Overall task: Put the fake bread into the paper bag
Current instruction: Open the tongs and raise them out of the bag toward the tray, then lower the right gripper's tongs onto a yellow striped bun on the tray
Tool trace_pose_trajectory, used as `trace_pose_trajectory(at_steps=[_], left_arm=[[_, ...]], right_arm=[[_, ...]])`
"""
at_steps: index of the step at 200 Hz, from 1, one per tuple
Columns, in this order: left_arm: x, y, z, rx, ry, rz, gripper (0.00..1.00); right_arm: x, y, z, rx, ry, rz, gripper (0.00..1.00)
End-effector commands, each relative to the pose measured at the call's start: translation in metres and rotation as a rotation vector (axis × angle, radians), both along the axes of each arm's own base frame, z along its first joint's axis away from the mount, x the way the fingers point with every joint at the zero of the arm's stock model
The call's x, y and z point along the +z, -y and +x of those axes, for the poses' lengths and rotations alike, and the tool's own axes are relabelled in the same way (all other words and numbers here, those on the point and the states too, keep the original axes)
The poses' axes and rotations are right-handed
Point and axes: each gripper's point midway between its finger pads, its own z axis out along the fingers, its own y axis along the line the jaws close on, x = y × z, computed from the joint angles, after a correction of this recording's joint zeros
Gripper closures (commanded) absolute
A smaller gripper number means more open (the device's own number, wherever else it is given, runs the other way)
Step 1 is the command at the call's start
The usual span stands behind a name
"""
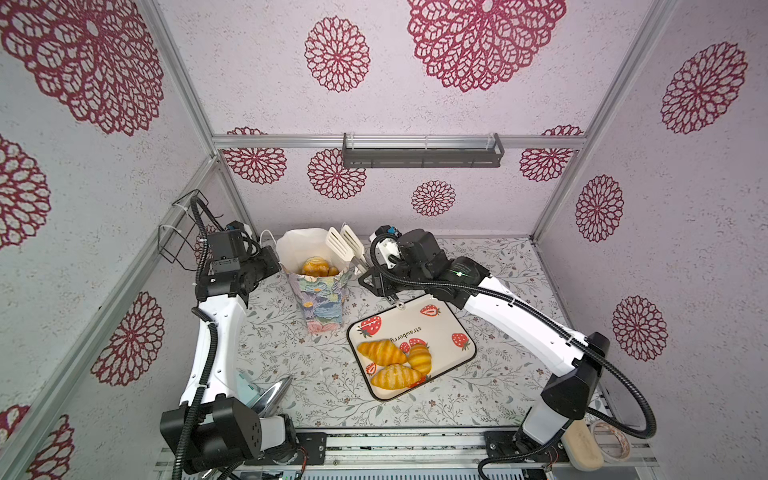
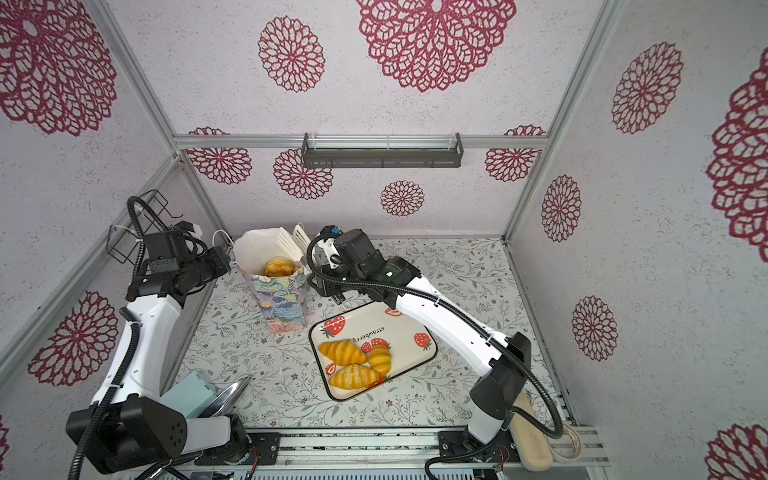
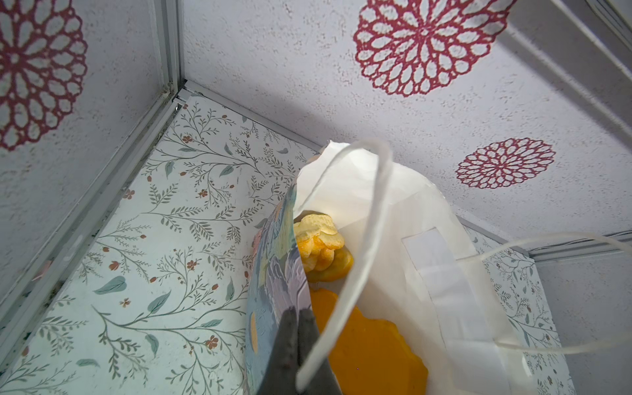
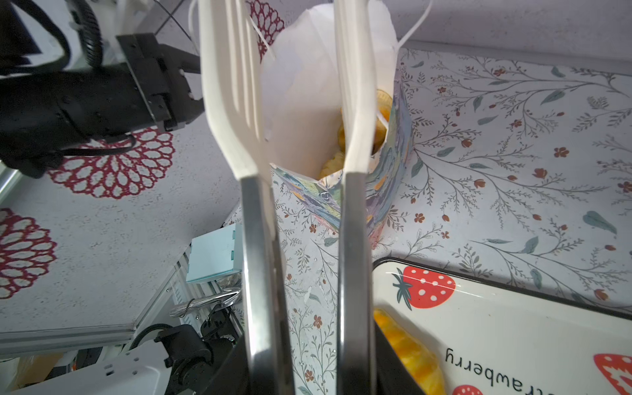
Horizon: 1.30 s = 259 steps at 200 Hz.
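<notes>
The paper bag [image 1: 322,299] [image 2: 282,303] stands upright at the back of the table with its mouth open. Fake bread [image 1: 316,266] [image 2: 279,266] [image 3: 319,246] lies inside it. My left gripper [image 1: 279,262] [image 3: 297,313] is shut on the bag's left rim. Three croissants [image 1: 380,351] [image 1: 420,358] [image 1: 395,376] lie on the strawberry tray [image 1: 440,328]. My right gripper [image 1: 365,274] [image 4: 309,362], part open, holds steel tongs with white tips [image 1: 343,245] [image 4: 232,102]. The tong tips stand apart above the bag's right rim, with nothing between them.
A teal box [image 2: 187,392] and a shiny metal utensil [image 1: 274,392] lie at the front left by the left arm's base. A wire basket [image 1: 178,232] hangs on the left wall and a dark shelf [image 1: 422,153] on the back wall. A tape roll [image 1: 611,440] sits front right.
</notes>
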Motion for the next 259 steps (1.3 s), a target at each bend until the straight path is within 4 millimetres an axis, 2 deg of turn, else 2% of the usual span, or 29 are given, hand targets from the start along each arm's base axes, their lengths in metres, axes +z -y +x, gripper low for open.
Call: trace_pose_trajectory(at_steps=[1, 86, 203, 259], left_arm=[[0.002, 0.003, -0.003, -0.013, 0.009, 0.004, 1.00], [0.004, 0.009, -0.005, -0.025, 0.019, 0.005, 1.00], [0.005, 0.013, -0.005, -0.034, 0.023, 0.011, 1.00], [0.007, 0.010, -0.007, -0.019, 0.027, 0.022, 1.00]], right_arm=[[0.033, 0.017, -0.005, -0.024, 0.093, 0.041, 0.60], [0.012, 0.052, -0.016, -0.102, 0.075, -0.004, 0.60], [-0.058, 0.105, -0.034, -0.204, -0.065, -0.110, 0.60], [-0.097, 0.132, -0.049, -0.238, -0.149, -0.190, 0.60]])
